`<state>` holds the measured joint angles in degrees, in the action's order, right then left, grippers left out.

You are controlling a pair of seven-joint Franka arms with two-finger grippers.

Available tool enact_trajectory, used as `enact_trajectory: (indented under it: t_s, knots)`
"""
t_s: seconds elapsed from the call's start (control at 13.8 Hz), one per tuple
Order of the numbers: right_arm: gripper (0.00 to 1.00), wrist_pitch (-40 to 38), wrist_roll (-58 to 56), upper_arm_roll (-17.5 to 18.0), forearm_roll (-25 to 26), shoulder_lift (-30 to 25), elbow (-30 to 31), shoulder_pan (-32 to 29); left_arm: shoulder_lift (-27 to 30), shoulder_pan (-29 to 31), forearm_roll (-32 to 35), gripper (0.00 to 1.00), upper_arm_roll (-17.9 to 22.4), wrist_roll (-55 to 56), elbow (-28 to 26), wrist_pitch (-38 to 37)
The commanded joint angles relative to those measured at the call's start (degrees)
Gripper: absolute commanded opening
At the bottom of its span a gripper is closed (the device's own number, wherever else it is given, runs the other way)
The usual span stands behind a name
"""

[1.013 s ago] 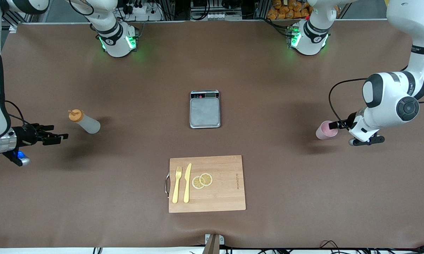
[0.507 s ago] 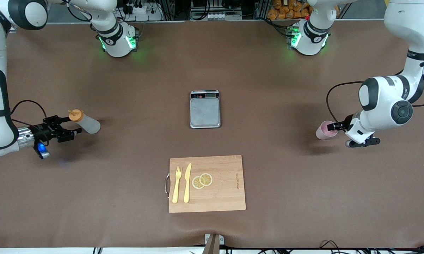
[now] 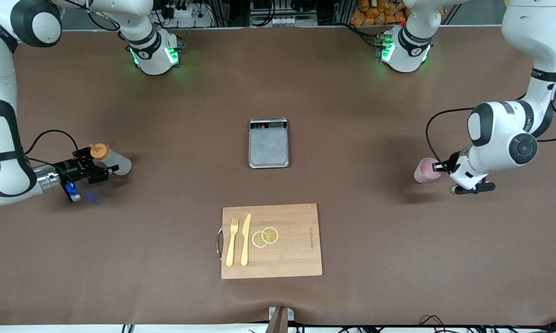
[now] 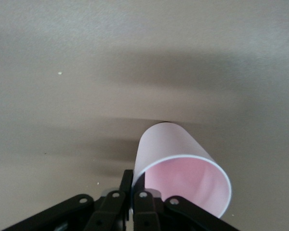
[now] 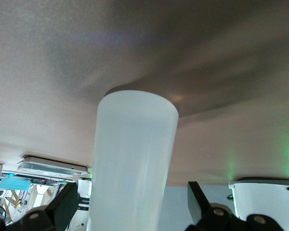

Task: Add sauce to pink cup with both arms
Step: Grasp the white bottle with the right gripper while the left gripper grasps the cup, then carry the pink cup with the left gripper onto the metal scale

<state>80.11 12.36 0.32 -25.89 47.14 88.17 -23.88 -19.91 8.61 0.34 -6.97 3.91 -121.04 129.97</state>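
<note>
The left tool (image 3: 440,166) has clamped the pink cup's (image 3: 426,170) rim; the right tool (image 3: 103,167), open, now straddles the sauce (image 3: 113,159).

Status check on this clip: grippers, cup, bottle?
Left gripper shut on cup rim. Right gripper open around bottle, not yet closed. Both items standing on table. Nothing in the way.

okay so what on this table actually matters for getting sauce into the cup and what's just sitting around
Belongs to the job:
sauce bottle, between the open right gripper fingers
pink cup, its rim pinched by the shut left gripper

Just lying about:
kitchen scale
cutting board with fork, knife and two lemon slices
</note>
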Motion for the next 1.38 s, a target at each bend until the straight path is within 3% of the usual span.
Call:
enact_trajectory:
  t_s: [0.0, 0.07, 0.22, 0.65, 0.8, 1.3]
  knots:
    - [0.83, -0.57, 1.27, 0.82, -1.18, -0.03, -0.28, -0.56, 0.48, 0.09, -0.69, 0.00, -0.67, -1.35, 0.98, 0.11]
    - [0.75, -0.57, 1.27, 0.91, -1.27, -0.03, -0.28, -0.56, 0.83, 0.09, -0.69, 0.00, -1.02, -1.79, 1.59, -0.24]
    - [0.68, -0.57, 1.27, 0.91, -1.53, -0.12, -0.28, -0.38, 2.24, 0.36, -0.78, 0.00, -2.25, -1.97, 2.47, -2.43]
    - [0.61, -0.66, 0.91, 1.00, -1.53, -0.29, -0.98, -0.56, 3.30, 0.36, -2.79, 0.00, -5.24, -1.80, 9.59, -12.71]
    - [0.49, -2.05, 1.35, 1.17, -1.53, -0.82, -1.86, -0.03, 3.38, 0.09, -4.03, 0.00, -6.11, -1.54, 11.08, -14.56]
    - [0.50, -6.72, 9.16, 1.26, -1.18, -3.80, -6.34, 2.87, 3.56, 0.09, -4.03, 0.00, -11.91, 6.27, 18.64, -24.49]
